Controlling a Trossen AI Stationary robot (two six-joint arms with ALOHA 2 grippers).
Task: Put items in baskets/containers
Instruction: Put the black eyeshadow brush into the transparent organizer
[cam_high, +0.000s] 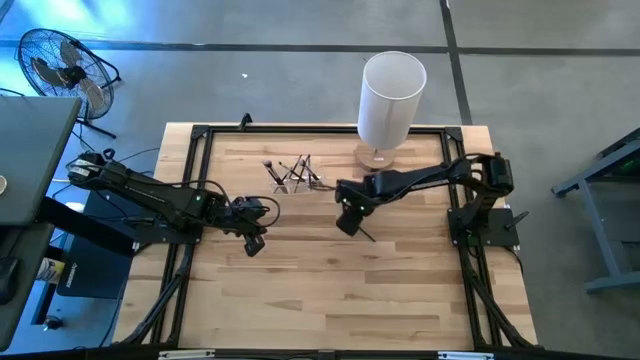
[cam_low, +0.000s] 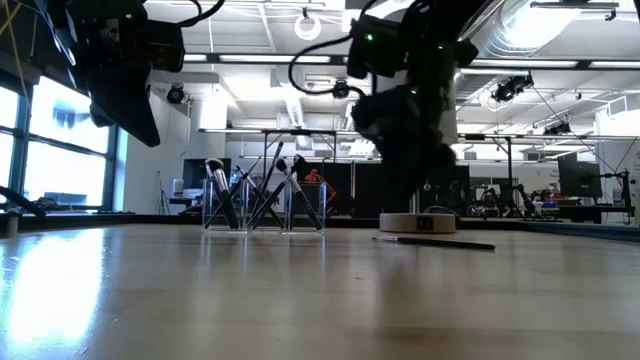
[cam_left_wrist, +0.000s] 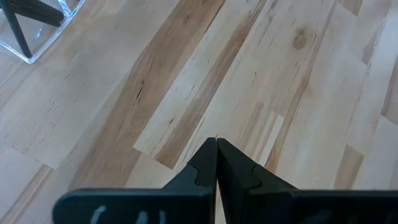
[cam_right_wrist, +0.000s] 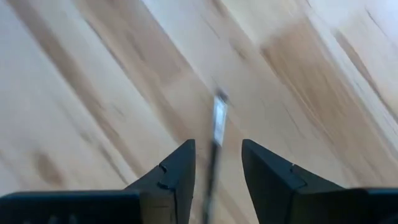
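Nearest, one loose brush (cam_low: 435, 241) lies flat on the surface (cam_high: 330, 290), between the released fingers of the right tool (cam_right_wrist: 216, 163), placed astride it, probably for pickup. The left tool (cam_left_wrist: 216, 163), clenched on nothing, waits aside. Farther off, a clear holder (cam_low: 264, 212), barely discernible, keeps stowed brushes (cam_high: 292, 174) leaning; their count is unclear.

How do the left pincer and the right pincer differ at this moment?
The left pincer has its fingers pressed together and empty; the right pincer is open, with a lone brush lying on the table in line with its gap. The left pincer is over bare wood, to one side of the clear holder; the right pincer is above that stray brush, near the white cylinder. Both hang above the table, holding nothing.
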